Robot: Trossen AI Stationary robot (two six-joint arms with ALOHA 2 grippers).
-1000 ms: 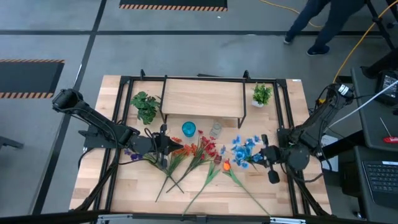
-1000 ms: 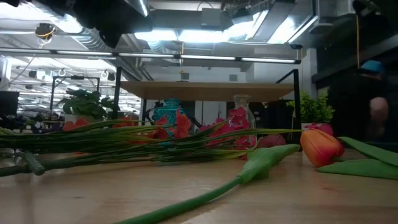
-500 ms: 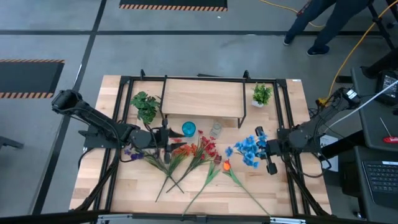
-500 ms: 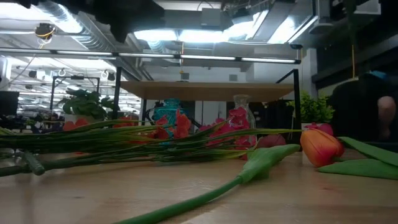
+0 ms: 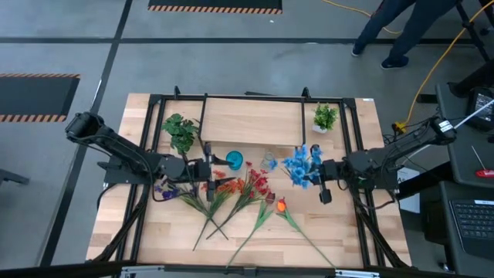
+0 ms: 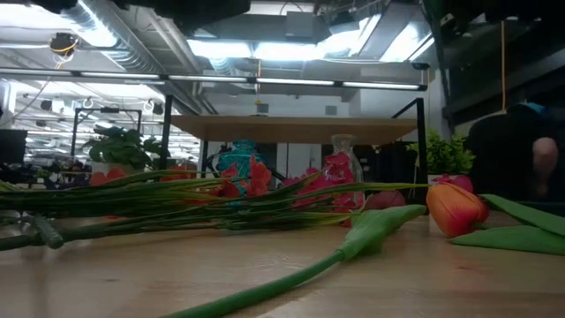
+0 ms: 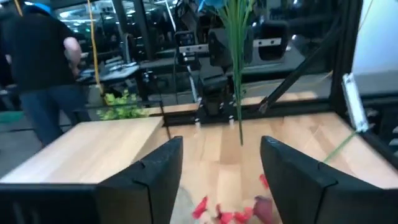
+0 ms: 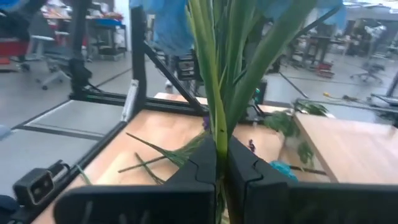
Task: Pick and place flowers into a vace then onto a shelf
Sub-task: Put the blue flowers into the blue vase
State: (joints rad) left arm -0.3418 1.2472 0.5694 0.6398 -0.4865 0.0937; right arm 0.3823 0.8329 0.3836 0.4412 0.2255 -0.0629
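Gripping the green stems of the blue flowers, my right gripper is holding the bunch above the table, its fingers clenched tight on the stems. The blue blooms are hanging near the clear vase, just in front of the shelf. My left gripper is hovering with fingers spread apart and nothing between them, over the red and orange flowers lying on the table beside the teal vase. An orange tulip is lying on the tabletop too. Two potted plants are standing at the shelf's two ends.
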